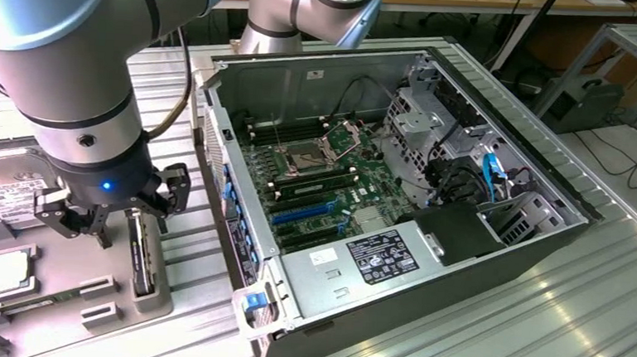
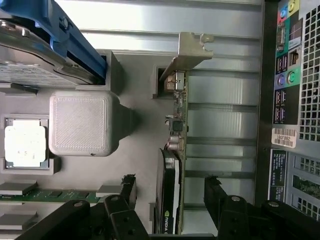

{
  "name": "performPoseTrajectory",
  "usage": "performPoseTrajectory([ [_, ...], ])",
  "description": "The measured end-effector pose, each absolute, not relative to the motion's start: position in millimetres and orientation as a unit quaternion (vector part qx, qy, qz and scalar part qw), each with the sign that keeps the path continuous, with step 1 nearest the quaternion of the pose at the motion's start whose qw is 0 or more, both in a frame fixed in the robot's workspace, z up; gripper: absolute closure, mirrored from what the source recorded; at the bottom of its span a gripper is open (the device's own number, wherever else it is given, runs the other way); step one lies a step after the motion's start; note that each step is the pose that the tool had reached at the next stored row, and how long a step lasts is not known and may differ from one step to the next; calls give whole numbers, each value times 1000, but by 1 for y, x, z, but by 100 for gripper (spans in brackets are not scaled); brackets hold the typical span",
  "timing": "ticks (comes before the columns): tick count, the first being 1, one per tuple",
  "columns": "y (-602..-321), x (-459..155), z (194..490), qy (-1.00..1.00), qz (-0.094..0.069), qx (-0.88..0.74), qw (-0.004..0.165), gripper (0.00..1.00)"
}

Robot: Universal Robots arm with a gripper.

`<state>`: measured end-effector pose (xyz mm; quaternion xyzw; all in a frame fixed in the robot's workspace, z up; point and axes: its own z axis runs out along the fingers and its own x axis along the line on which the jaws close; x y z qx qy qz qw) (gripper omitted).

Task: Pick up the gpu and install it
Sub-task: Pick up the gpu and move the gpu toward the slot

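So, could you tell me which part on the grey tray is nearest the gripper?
The gpu: it stands on edge between the open gripper's fingers, while the hard drive and processor chip sit farther off.

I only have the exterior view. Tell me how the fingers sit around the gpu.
Observer: In the wrist view the gripper is open, with one of the fingers on each side of the gpu and a gap on both sides.
Operator: Give me the card's facing.
Observer: Its black shroud faces the processor in the tray; the green board faces the computer case.
Operator: Locate the bracket.
Observer: The silver bracket is at the card's end farthest from the fingers.
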<state>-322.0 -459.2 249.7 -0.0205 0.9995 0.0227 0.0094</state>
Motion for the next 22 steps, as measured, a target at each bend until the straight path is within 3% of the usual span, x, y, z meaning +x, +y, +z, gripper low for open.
performPoseTrajectory([
  [22,-458,-324,230,1000,23,-7,10,34],
])
